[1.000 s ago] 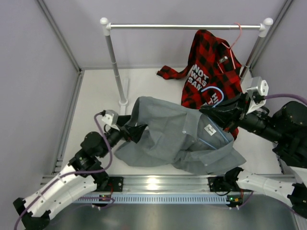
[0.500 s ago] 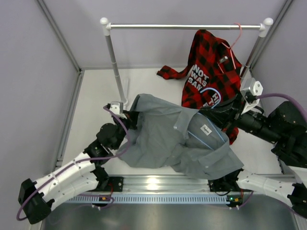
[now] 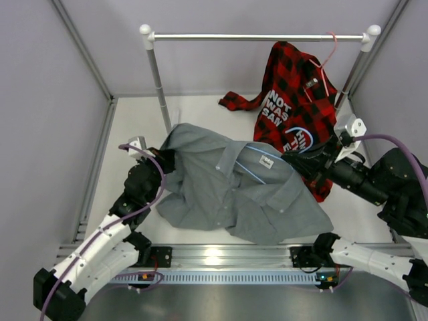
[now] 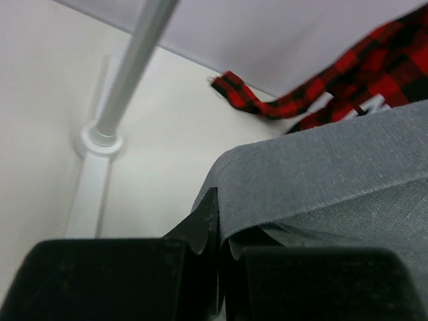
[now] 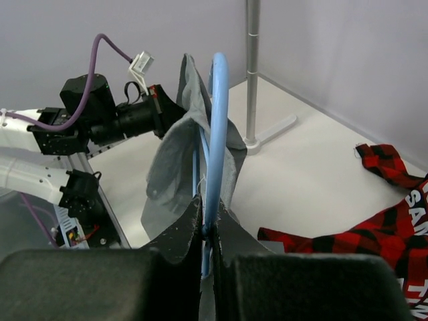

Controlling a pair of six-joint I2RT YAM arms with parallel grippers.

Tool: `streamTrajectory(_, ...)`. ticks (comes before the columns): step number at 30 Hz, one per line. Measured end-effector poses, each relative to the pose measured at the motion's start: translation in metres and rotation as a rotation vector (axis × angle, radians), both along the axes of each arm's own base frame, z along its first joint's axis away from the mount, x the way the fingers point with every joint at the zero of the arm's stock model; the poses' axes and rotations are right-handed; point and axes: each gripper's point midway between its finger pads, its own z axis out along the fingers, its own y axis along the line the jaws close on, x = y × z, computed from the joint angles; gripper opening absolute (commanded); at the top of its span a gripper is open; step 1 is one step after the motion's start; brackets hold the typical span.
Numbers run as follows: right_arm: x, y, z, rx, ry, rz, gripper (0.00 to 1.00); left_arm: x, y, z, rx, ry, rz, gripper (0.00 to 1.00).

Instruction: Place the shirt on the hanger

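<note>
The grey shirt (image 3: 227,197) is held up spread above the middle of the white table, collar and label facing up. The light-blue hanger (image 3: 254,175) runs inside its collar, and only thin stretches of wire show in the top view. My left gripper (image 3: 164,160) is at the shirt's back-left corner, shut on the fabric edge (image 4: 267,180); in the left wrist view the left gripper (image 4: 224,234) pinches the cloth. My right gripper (image 3: 295,160) is at the collar's right, and in the right wrist view the right gripper (image 5: 208,227) is shut on the hanger (image 5: 215,120), with the shirt (image 5: 170,160) draped over it.
A red-and-black plaid shirt (image 3: 294,110) hangs on a pink hanger (image 3: 329,48) from the rack rail (image 3: 257,37) at the back right, close to my right arm. The rack's left post (image 3: 159,87) and its base (image 4: 100,137) stand just behind my left gripper. Walls enclose the table.
My left gripper moved back and left along the shirt's edge, shut on the fabric and drew it left. The shirt now hangs flatter and wider. The right gripper kept hold of the hanger.
</note>
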Motion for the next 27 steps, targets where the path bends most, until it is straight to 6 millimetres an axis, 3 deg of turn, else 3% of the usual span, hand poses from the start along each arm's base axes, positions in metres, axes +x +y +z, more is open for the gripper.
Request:
streamTrajectory(7,0.012,0.015,0.012,-0.006,0.006,0.000,0.00,-0.018,-0.040,0.024,-0.017,-0.090,-0.262,0.00)
streamTrajectory(12,0.021,0.023,0.013,-0.022,0.011,-0.012,0.00,-0.020,-0.038,0.035,-0.002,-0.106,-0.261,0.00)
streamTrajectory(13,0.022,0.022,0.012,-0.023,0.011,-0.017,0.00,-0.019,-0.034,0.034,0.002,-0.098,-0.241,0.12)
streamTrajectory(14,0.023,0.022,0.012,-0.025,0.012,-0.022,0.00,-0.017,-0.031,0.032,0.009,-0.085,-0.219,0.32)
streamTrajectory(15,0.023,0.021,0.012,-0.024,0.011,-0.027,0.00,-0.016,-0.027,0.028,0.018,-0.070,-0.200,0.67)
streamTrajectory(16,0.023,0.021,0.013,-0.023,0.010,-0.030,0.00,-0.016,-0.024,0.025,0.021,-0.054,-0.183,0.91)
streamTrajectory(17,0.023,0.020,0.013,-0.023,0.009,-0.032,0.00,-0.015,-0.020,0.020,0.026,-0.032,-0.158,0.98)
streamTrajectory(20,0.024,0.016,0.015,-0.016,0.005,-0.051,0.00,-0.015,-0.005,0.017,0.048,0.025,-0.085,0.98)
streamTrajectory(22,0.027,0.013,0.016,-0.014,0.002,-0.072,0.00,-0.019,0.005,0.027,0.070,0.030,-0.051,0.98)
streamTrajectory(24,0.030,0.009,0.016,-0.016,0.002,-0.098,0.00,-0.027,0.014,0.056,0.071,-0.018,-0.031,0.94)
streamTrajectory(27,0.032,0.007,0.015,-0.019,0.004,-0.116,0.00,-0.048,0.009,0.123,0.058,-0.184,-0.122,0.94)
